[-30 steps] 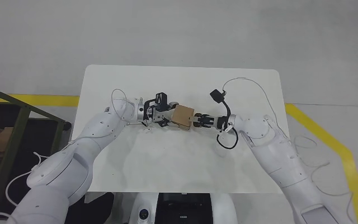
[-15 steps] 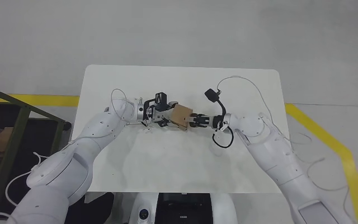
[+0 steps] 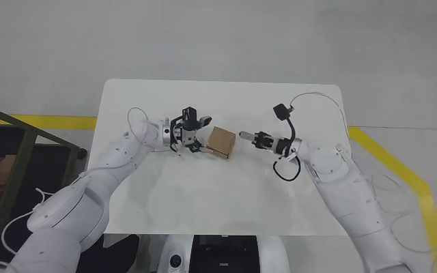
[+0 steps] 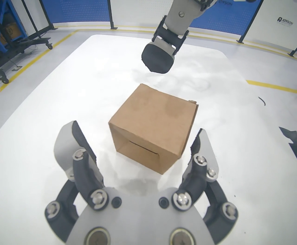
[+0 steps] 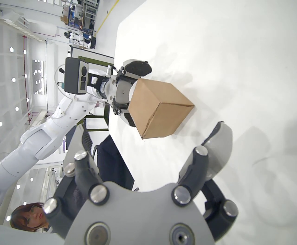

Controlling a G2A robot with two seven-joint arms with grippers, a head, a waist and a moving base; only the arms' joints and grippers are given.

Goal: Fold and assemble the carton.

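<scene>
**Carton standing mid-table, both grippers released**

Top view. The carton (image 3: 222, 142) is a closed brown box near the middle of the white table (image 3: 205, 198), well apart from every table edge. The left gripper (image 3: 199, 138) is just beside one end of it. The right gripper (image 3: 243, 136) is near the other end, with a strip of bare table between them. Wide open surface lies toward the front edge and toward the far edge. The floor is grey with yellow lines, and a dark rack (image 3: 27, 147) stands off the table's left side.

Left wrist view. The left gripper (image 4: 137, 133) has its fingers spread, holding nothing. The carton (image 4: 153, 125) sits just ahead of the fingertips, its near face showing a tucked flap with a slot. Beyond it the right gripper (image 4: 157, 60) hangs above the table, apart from the box. Blue panels line the room, and a white wall panel (image 4: 266, 18) bears a printed logo.

Right wrist view. The right gripper (image 5: 148, 134) has its fingers apart and empty. The carton (image 5: 160, 109) is plain brown and upright. The left gripper (image 5: 130, 92) is behind it, its fingers just short of the far end.
</scene>
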